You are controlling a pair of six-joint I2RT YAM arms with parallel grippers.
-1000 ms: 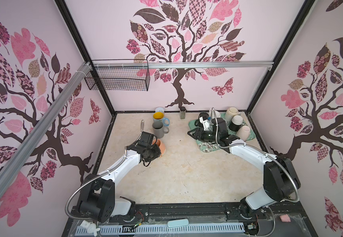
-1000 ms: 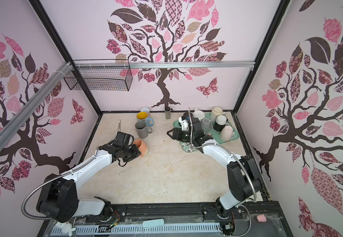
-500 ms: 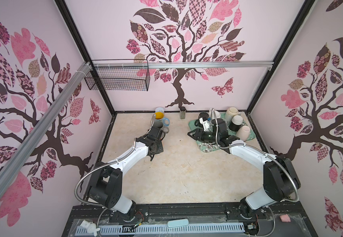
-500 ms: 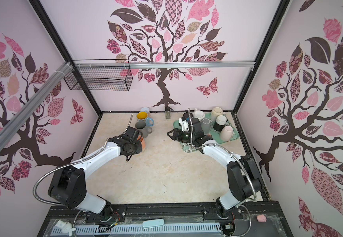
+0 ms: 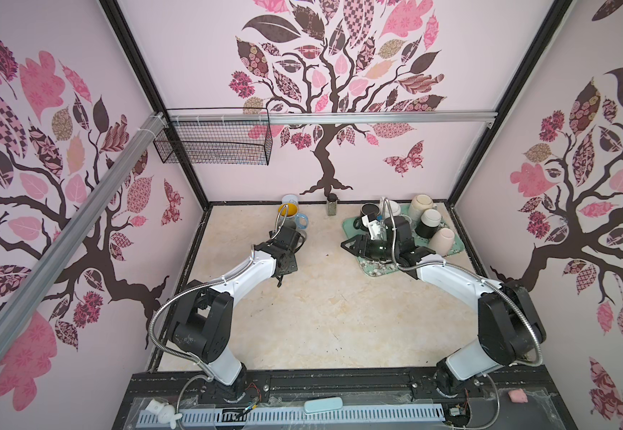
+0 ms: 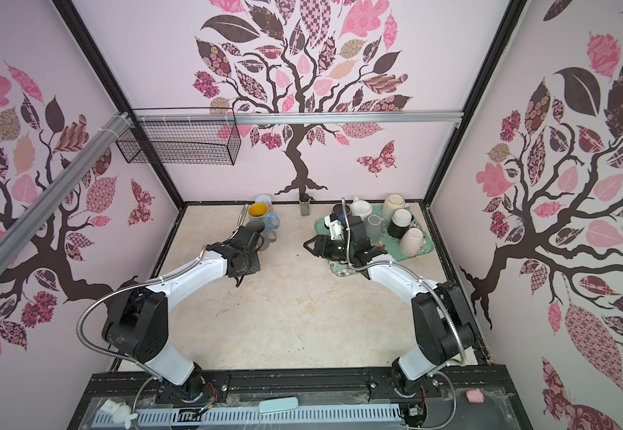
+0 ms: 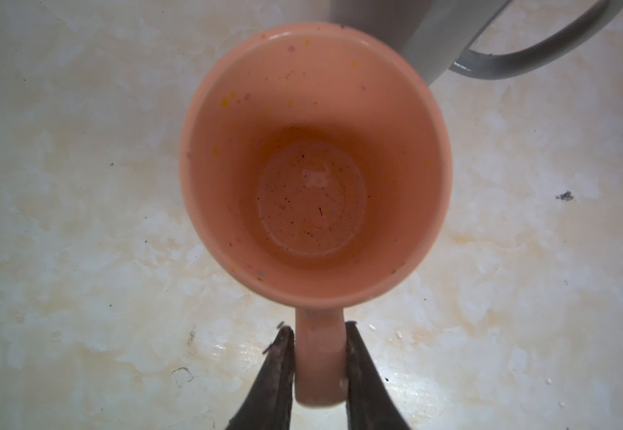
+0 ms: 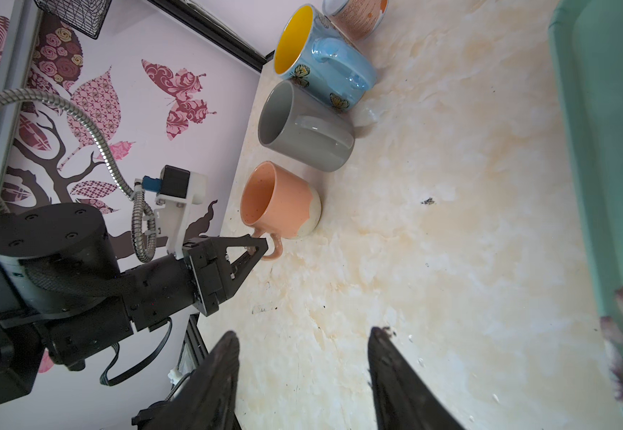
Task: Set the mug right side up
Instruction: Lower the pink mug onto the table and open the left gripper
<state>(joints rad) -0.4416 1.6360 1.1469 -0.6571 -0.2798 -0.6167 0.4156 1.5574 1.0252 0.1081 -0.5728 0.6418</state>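
The mug (image 7: 313,167) stands on the table (image 7: 79,186), just past the tips of the left gripper (image 7: 317,327). Its handle (image 7: 320,368) sits between the two fingers (image 7: 280,365). They hug it on both sides, but I cannot tell if they squeeze. I think a handle hold lets the arm tip the mug. Its mouth points up, and its long way runs up and down. The right gripper (image 8: 304,333) is spread apart and holds nothing.

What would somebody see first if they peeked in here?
Probably the big pink-and-brown tree on the back wall. Then the peach mug, standing upright with the left gripper straddling its handle, and the green tray crowded with mugs at the back right.
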